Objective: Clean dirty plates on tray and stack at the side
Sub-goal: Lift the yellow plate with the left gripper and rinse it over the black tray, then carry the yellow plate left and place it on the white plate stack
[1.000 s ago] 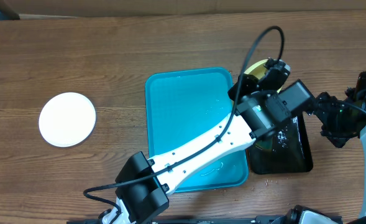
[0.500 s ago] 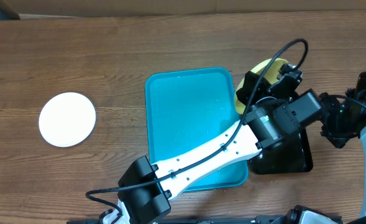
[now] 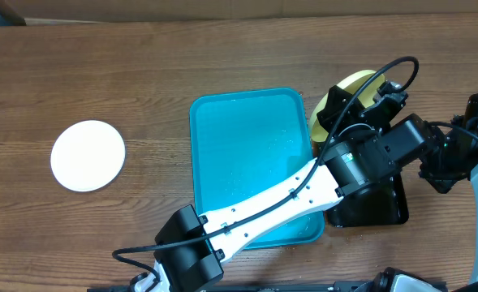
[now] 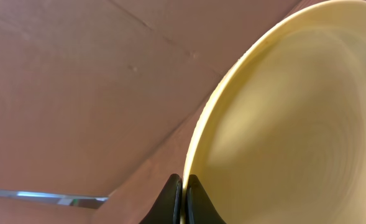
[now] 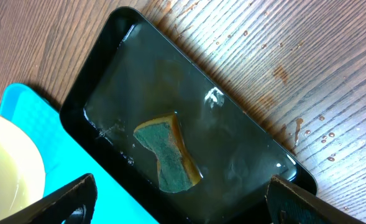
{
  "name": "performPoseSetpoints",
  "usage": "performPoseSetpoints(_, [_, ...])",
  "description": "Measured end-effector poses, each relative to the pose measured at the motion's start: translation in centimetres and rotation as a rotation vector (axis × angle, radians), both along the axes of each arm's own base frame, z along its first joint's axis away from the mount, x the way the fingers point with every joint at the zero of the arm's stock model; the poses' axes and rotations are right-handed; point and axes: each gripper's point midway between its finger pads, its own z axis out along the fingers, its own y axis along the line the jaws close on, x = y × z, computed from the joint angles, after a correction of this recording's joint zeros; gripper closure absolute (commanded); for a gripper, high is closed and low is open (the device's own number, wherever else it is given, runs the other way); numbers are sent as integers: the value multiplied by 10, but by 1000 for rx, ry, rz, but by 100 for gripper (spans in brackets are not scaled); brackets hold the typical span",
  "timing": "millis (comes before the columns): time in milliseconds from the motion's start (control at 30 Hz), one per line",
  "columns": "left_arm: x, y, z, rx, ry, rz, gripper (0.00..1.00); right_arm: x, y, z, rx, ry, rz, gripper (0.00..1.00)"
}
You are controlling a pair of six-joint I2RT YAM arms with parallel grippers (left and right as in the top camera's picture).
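Wooden table. Clamped at rim by left gripper: yellow-rimmed plate, tilted, carried further right off turquoise tray, near black tray. Right gripper spread wide, sponge directly beneath. Probably presenting for scrubbing.

A robotics lab bench is showing here: the cabled left arm and right arm are hanging over a wood-grain table, and a plain brown panel is backing it.
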Motion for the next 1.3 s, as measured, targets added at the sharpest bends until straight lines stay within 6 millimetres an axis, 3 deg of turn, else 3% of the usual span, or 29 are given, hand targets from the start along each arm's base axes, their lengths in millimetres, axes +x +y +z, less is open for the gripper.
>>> performPoseSetpoints(400, [-10,-3,-2,61,12,-24,96,-1,0,0,1,3,0,11])
performPoseSetpoints(700, [-6,4,-2,54,4,7,96,-2,1,-1,3,10,0,11])
performPoseSetpoints(1033, [-13,-1,-26,41,128,-58,96,-4,1,-1,6,15,0,11])
performPoseSetpoints(1200, [-12,17,-41,-11,194,3,96,-6,2,-2,9,25,0,11])
performPoseSetpoints(1300, [-5,51,-49,-108,305,92,96,-8,3,-2,12,35,0,11])
